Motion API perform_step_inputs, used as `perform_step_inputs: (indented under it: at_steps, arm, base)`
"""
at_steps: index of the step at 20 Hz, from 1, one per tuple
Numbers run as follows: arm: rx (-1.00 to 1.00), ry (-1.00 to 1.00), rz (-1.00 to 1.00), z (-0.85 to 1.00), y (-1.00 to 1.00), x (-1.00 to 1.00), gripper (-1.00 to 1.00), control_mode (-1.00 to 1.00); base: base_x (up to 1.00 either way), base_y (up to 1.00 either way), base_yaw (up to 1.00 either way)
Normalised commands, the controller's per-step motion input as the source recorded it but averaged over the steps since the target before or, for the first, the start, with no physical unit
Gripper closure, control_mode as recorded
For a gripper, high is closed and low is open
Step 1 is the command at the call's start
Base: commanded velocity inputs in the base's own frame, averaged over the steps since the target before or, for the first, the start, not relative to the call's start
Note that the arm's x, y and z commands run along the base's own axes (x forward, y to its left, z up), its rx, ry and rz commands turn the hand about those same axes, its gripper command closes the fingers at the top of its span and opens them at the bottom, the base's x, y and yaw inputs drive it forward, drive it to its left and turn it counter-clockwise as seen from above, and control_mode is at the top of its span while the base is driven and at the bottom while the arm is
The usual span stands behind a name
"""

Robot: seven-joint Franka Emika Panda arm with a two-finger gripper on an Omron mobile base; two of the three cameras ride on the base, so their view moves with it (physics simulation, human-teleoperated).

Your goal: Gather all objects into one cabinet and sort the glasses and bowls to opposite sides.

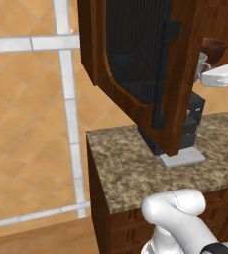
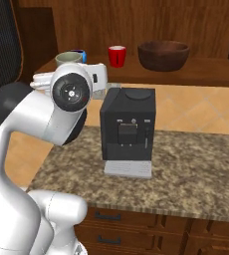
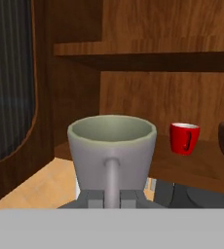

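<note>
1. Hand view: mug (image 3: 112, 151) dead ahead, handle facing the camera and pinched between the shut fingertips of the gripper (image 3: 112, 197); held by that handle, as far as can be judged.
2. Looks rigid and ceramic-like, light, likely slick and chippable; grip on the handle leaves it free to swing, so best kept level and moved slowly.
3. Pale grey-white outside, greenish-grey inside, round rim, 1 vertical handle, empty.
4. Right base view: mug (image 2: 69, 59) at the left end of the cabinet shelf (image 2: 206, 74), whether resting on it or just above cannot be told; cup (image 2: 117, 56) near mid-shelf, bowl (image 2: 164, 55) further right, all 3 apart.
5. Cup small, red, tapered, easy to tip; bowl wide, dark brown, wood-like, best taken by the rim.
6. Left base view: door (image 1: 150, 74) open, hanging above the worktop (image 1: 136, 168).
</note>
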Motion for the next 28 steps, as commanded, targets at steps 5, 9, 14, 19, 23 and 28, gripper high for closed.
perform_step_inputs:
  at_steps: [5,9,14,19,23,28]
  arm:
    - [-0.15,0.29,-0.07,0.00,0.45,0.39,1.00,-1.00]
    - [-0.07,0.16,-0.04,0.00,0.17,0.24,1.00,-1.00]
    - [0.12,-0.07,0.05,0.00,-0.52,0.13,1.00,-1.00]
    - [0.09,-0.24,0.06,-0.19,-0.29,0.35,1.00,-1.00]
    - [0.00,-0.25,-0.01,-0.13,0.10,0.40,1.00,-1.00]
    - [0.00,-0.10,-0.12,0.00,0.43,0.23,1.00,-1.00]
  base:
    - [0.00,0.00,0.00]
    - [0.00,0.00,0.00]
    - [0.00,0.00,0.00]
    - [0.00,0.00,0.00]
    - [0.00,0.00,0.00]
    - [0.00,0.00,0.00]
